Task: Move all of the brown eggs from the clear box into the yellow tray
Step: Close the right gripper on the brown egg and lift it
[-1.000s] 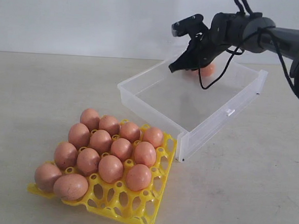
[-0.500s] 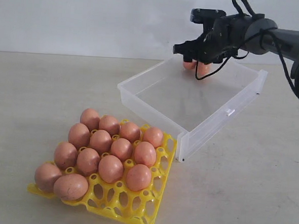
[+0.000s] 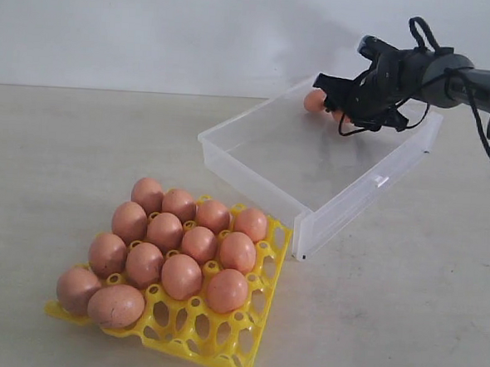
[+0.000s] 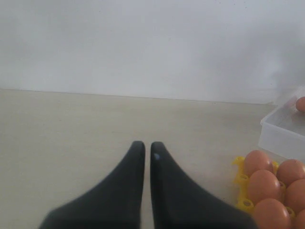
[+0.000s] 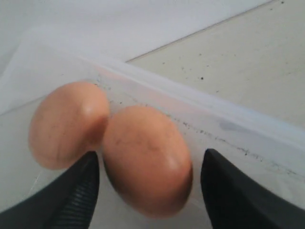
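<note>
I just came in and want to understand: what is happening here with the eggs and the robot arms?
The robot is moving brown eggs from the clear box into the yellow tray. Fourteen sit in the tray, and two remain in the box's far corner. The right gripper is down there, open, with its fingers on either side of one egg, which is not yet lifted. The left gripper is shut and empty, over the table near the tray.

Your right arm [image 3: 476, 81] is a smooth, dark grey tube, with black cables [image 3: 421, 32] looped over its bulky black wrist. The right pincer [image 3: 340, 98] has finely ribbed black fingers [image 5: 76, 200]. The left pincer [image 4: 144, 145] has two matte black tapering fingers, one with a pale speck on its tip.
</note>
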Robot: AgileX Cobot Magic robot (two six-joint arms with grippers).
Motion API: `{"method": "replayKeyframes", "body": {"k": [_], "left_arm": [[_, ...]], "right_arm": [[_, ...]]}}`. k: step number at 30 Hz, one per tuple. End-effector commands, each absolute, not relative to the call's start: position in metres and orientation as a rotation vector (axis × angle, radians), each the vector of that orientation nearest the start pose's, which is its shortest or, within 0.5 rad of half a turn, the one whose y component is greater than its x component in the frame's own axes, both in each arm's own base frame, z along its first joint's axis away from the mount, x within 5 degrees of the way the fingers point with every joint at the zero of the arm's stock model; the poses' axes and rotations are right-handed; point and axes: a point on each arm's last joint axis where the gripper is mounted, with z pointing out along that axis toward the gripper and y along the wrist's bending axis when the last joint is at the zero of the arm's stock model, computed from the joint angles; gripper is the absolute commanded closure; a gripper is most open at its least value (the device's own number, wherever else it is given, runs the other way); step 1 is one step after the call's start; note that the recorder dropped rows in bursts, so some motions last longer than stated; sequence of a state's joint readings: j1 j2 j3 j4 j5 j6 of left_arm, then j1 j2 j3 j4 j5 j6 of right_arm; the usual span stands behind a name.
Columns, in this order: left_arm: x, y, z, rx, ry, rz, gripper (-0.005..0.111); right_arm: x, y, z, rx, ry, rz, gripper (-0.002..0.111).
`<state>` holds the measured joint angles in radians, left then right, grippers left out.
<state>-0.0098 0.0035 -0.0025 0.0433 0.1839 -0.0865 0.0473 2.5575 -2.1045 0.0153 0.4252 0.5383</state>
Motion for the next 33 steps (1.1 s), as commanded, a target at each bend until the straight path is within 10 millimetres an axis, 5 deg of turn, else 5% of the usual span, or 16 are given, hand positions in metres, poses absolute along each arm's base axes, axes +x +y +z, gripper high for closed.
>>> {"method": "replayKeyframes", "body": {"k": [1,4,10,18,26,33], "left_arm": [[0.056,0.000,0.197,-0.039,1.662,-0.030,0.103],[0.056,0.000,0.197,-0.039,1.662,-0.030,0.103],[0.056,0.000,0.197,-0.039,1.662,-0.030,0.103],[0.056,0.000,0.197,-0.039,1.662,-0.030,0.103],[0.056,0.000,0.197,-0.039,1.662,-0.030,0.103],[0.056,0.000,0.197,-0.039,1.662,-0.030,0.103]], "right_arm": [[0.563,0.026,0.109,0.621,2.307,0.332,0.052],[0.562,0.025,0.108,0.616,2.324,0.318,0.062],[0.561,0.024,0.107,0.560,2.349,0.275,0.105],[0.559,0.026,0.111,0.546,2.369,0.264,0.104],[0.550,0.043,0.149,0.195,2.415,-0.016,0.108],[0.544,0.045,0.154,0.133,2.473,-0.086,0.108]]}}
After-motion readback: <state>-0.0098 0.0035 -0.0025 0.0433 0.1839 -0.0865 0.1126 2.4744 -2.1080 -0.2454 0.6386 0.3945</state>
